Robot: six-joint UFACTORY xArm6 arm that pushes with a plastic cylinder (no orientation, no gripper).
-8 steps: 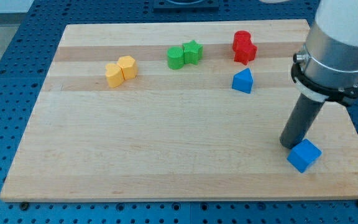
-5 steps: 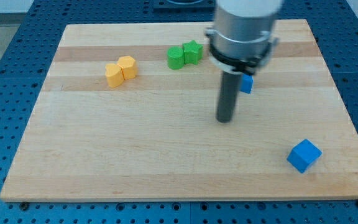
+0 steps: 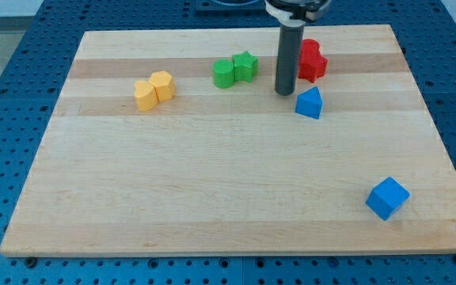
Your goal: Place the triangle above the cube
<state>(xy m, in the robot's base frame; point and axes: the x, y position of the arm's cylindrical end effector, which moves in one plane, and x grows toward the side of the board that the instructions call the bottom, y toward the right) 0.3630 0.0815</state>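
Note:
The blue triangle block point(image 3: 309, 104) lies right of centre in the upper part of the wooden board point(image 3: 212, 198). The blue cube point(image 3: 387, 198) sits near the board's lower right corner, far below and to the right of the triangle. My tip point(image 3: 284, 93) rests on the board just to the upper left of the blue triangle, a small gap apart from it. The dark rod rises from there out of the view's top.
Two red blocks point(image 3: 311, 59) sit together just above the triangle, right of the rod. A green pair, one star-shaped point(image 3: 235, 69), lies left of the rod. Two yellow blocks point(image 3: 153, 89) lie at the upper left.
My tip has moved from beside the blue cube at the lower right, across the board's middle, up to the blue triangle's upper left. No block has moved.

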